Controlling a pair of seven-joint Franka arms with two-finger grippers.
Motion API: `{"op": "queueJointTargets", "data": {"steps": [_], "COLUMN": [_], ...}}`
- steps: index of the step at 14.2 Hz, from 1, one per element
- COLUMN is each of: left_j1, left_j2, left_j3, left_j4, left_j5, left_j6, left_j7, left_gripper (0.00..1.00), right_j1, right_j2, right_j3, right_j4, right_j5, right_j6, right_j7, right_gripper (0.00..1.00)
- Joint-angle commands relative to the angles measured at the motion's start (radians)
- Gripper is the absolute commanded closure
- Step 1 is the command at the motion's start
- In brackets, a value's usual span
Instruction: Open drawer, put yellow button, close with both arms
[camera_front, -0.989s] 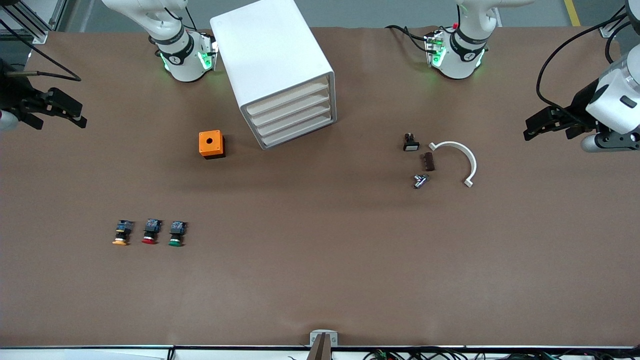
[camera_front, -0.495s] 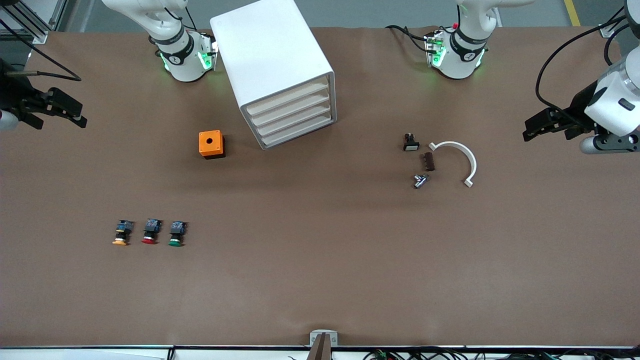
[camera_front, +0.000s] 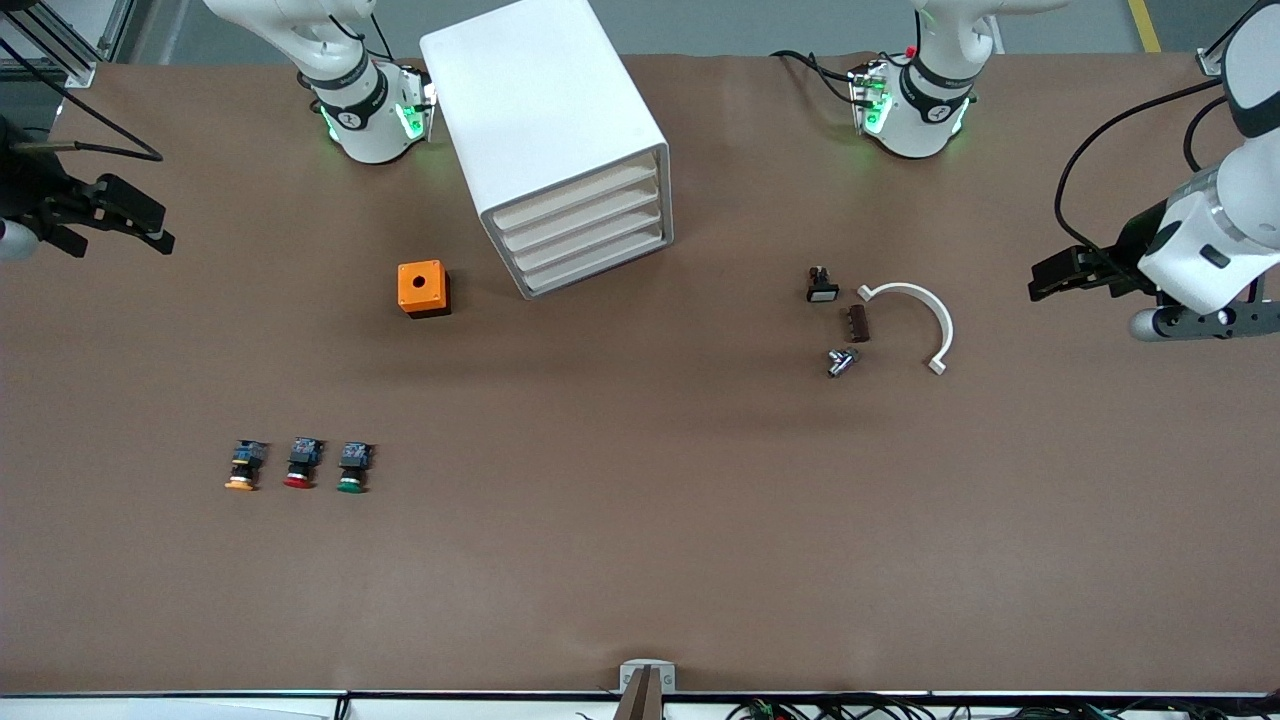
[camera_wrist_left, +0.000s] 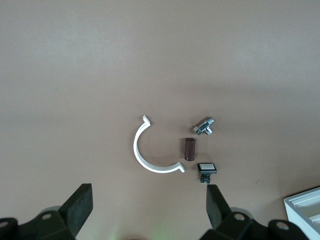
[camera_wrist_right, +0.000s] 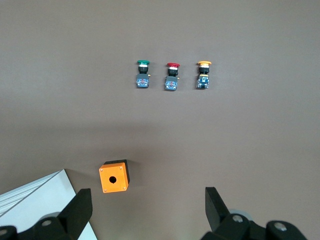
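The white cabinet (camera_front: 545, 120) stands between the two arm bases, and its highest drawer (camera_front: 575, 192) is shut flush like the three below it. The yellow button (camera_front: 243, 467) lies on the table near the right arm's end, beside a red-capped button (camera_front: 301, 464) and a green-capped one (camera_front: 352, 468); it also shows in the right wrist view (camera_wrist_right: 203, 75). My right gripper (camera_front: 160, 236) hangs open over that end of the table, holding nothing (camera_wrist_right: 147, 197). My left gripper (camera_front: 1043, 281) is open and empty over the table's other end (camera_wrist_left: 148, 196).
An orange box with a round hole (camera_front: 423, 288) sits beside the cabinet, toward the right arm's end. A white arc-shaped bracket (camera_front: 925, 312), a small white-capped switch (camera_front: 822, 286), a brown piece (camera_front: 857, 323) and a metal part (camera_front: 840, 361) lie toward the left arm's end.
My left arm has swung its open gripper a little toward the white arc bracket. The right arm and everything on the table are unchanged.
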Motion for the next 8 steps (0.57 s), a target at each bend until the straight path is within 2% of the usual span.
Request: {"op": "queueJointTargets", "data": {"steps": [1,5,8], "left_j1": [-0.004,-0.047,-0.093], "left_j2": [0.019,0.042,0.056], "left_j3": [-0.015,-0.044,-0.045], "left_j4": [0.013,0.019,0.054], "left_j5": [0.009,-0.033,-0.069], "left_j6": [-0.016,-0.020,-0.057], "left_j7": [-0.015,-0.078,-0.172], "left_gripper": [0.00,0.00,0.00], "right_j1": [-0.012,-0.041,-0.044], "right_j2": [-0.006,0.049,0.106], "right_j3": [0.002,0.002,0.002], "right_j4": [0.024,0.024,0.024], "right_j5": [-0.009,-0.009,-0.001], "right_j6": [-0.005,-0.004,0.065], "right_j7": [0.018,0.012,0.002], "right_gripper": [0.00,0.00,0.00]}}
